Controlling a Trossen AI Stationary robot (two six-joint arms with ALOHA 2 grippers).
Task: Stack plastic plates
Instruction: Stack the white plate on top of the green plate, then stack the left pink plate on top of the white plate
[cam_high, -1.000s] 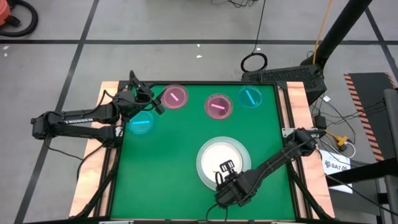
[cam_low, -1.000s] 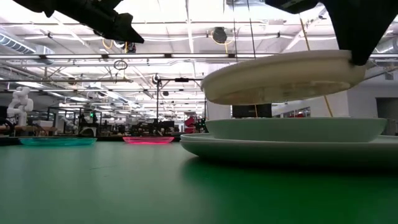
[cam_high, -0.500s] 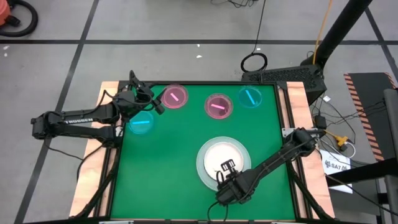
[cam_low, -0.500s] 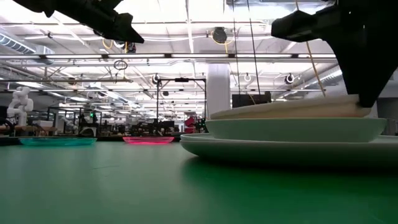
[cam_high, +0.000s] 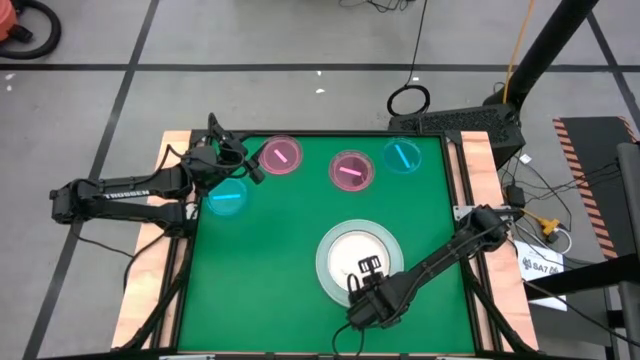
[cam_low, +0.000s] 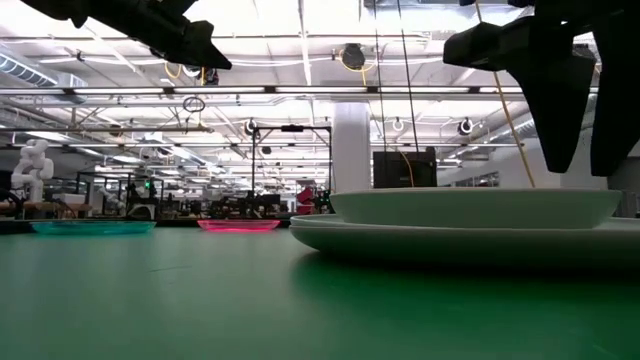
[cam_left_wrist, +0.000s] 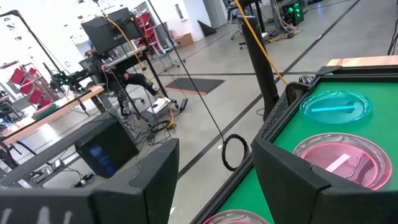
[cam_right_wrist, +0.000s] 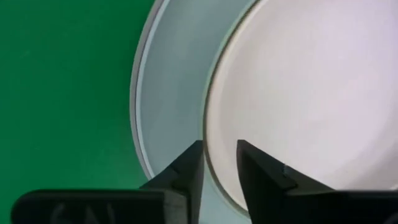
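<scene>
Large grey plate (cam_high: 325, 262) sits near the table's front edge with the white plate (cam_high: 358, 257) stacked inside. Two pink plates (cam_high: 281, 156) and two teal plates (cam_high: 227, 197) remain loose along the far side. Right gripper (cam_high: 366, 272) over the stack's near rim, fingers slightly apart, empty; left gripper (cam_high: 238, 160) fingers apart beside a pink plate.

Both arms were dark, nearly black, built of slim tubular links joined by bulkier rounded joints. The left arm (cam_high: 120, 195), at the left of the high view, carried white block lettering along its long link, and thin black cables looped near its wrist. The right arm (cam_high: 450, 255), at the lower right, was plain and unmarked. The left end effector (cam_left_wrist: 214, 180) showed two broad, flat, matte black fingers with angular edges; the right end effector (cam_right_wrist: 219, 174) had the same squared dark fingers.
</scene>
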